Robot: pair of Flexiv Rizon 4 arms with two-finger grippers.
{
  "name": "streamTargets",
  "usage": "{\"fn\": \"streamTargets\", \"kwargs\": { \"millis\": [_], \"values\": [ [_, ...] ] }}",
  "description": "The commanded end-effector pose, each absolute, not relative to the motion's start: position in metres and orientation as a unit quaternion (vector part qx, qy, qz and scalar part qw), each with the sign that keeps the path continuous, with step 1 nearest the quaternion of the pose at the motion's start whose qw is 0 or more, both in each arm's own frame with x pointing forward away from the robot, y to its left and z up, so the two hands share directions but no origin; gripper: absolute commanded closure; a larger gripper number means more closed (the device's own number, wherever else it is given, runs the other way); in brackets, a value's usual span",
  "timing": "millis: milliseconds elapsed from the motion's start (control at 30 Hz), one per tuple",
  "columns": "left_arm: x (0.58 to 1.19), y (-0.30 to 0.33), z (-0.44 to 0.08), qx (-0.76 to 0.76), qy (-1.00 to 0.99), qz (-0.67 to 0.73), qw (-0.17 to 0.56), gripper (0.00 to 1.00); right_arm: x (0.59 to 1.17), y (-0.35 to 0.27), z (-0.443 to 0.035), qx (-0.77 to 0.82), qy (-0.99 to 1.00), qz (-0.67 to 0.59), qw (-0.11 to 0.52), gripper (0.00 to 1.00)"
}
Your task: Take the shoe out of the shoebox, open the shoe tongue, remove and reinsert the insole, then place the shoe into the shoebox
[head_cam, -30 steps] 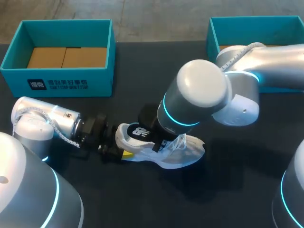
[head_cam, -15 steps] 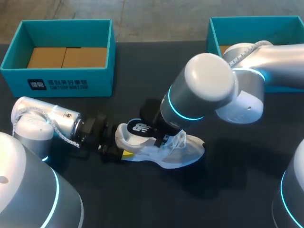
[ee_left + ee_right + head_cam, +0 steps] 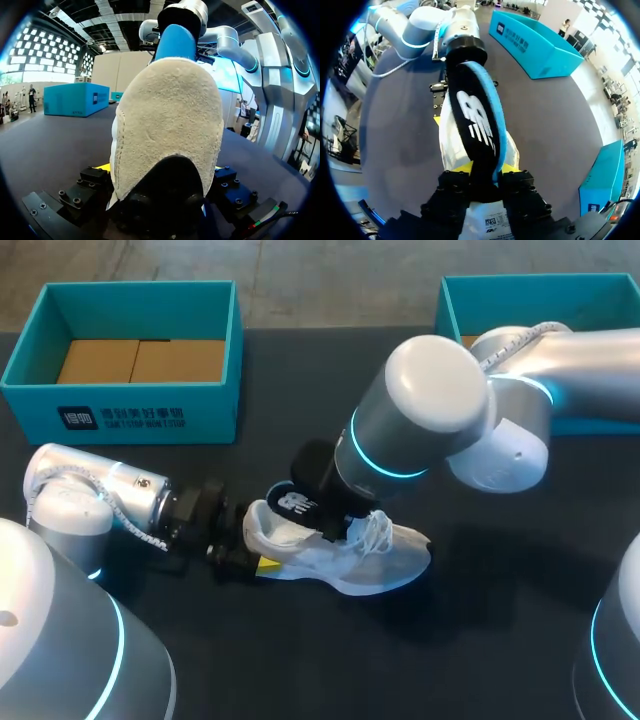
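Shoe (image 3: pixel 345 558) lies mid-tabletop, heel clamped in the left gripper (image 3: pixel 161 170), with the right gripper (image 3: pixel 484 172) pinching the partly raised insole (image 3: pixel 476 120). If the insole's toe end snags inside, the pull may drag the shoe loose or buckle the insole. The shoebox (image 3: pixel 150 418) waits at the far-left corner.

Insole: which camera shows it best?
Right wrist view: the insole's heel half shows, held in the right end effector above the shoe. Head view shows only one end; left wrist view, a blue strip past the heel.
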State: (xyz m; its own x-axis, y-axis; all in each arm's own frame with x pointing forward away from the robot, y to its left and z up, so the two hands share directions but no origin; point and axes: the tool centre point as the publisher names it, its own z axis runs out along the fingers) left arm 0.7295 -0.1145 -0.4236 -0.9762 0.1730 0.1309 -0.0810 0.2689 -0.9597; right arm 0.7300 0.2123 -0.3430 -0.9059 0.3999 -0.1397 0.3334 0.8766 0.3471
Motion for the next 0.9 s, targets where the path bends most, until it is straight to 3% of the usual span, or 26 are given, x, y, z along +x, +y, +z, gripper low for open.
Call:
{"fn": "streamTargets", "kwargs": {
  "millis": [33, 900],
  "values": [
    [0.7302, -0.1123, -0.4270, -0.029, -0.790, 0.604, 0.105, 1.00, 0.7313, 0.2140, -0.3439, 0.189, 0.964, 0.157, 0.100, 0.68],
    [0.7302, -0.1123, -0.4270, -0.029, -0.790, 0.604, 0.105, 1.00, 0.7324, 0.2166, -0.3435, 0.170, 0.968, 0.168, 0.076, 0.66]
  ]
}}
